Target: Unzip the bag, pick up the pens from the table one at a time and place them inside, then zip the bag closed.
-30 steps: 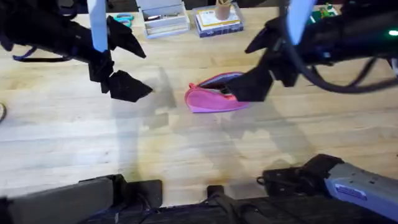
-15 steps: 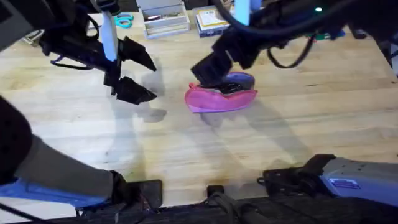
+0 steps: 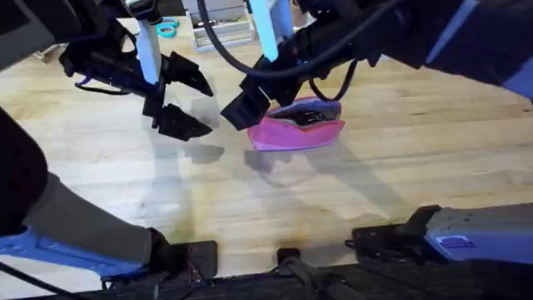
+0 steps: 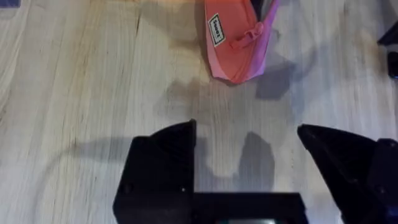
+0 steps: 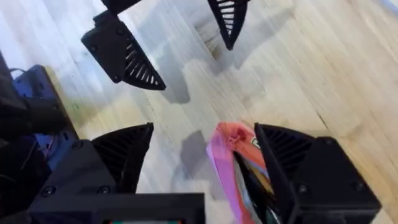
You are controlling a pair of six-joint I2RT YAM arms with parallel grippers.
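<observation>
**Bag lying open mid-table, both claws empty beside its left end**

I am taking the bag as my landmark throughout.

The table (image 3: 400, 167) is carrying the whole scene; I am seeing no loose pens on the bare wood around the bag. At the far edge, well beyond the bag, an open, light-coloured tray box and blue-handled scissors (image 3: 166, 27) are sitting out of the way.

The bag (image 3: 296, 129) is lying near the middle of the table, its long axis running left to right across my overhead view. Its mouth is gaping along the top, facing up and away from the bases, with dark contents showing inside. In the left wrist view the zipper pull (image 4: 247, 38) is hanging at the end of the bag nearest that arm.

The right gripper (image 3: 243, 107) is hovering just beside the bag's left end, having reached across from its side. Its jaws are standing wide apart and gripping nothing; its wrist camera is showing the bag's end (image 5: 231, 163) between the two fingers.

The left gripper (image 3: 179, 100) is waiting further left of the bag, apart from it, jaws likewise spread wide and empty.

Judgement: the coming move is turning on that left end. The right claw is the nearer one, already level with the bag's end; closing the zip would be meaning a pull along the long axis while the other claw is pinning the fabric.
</observation>
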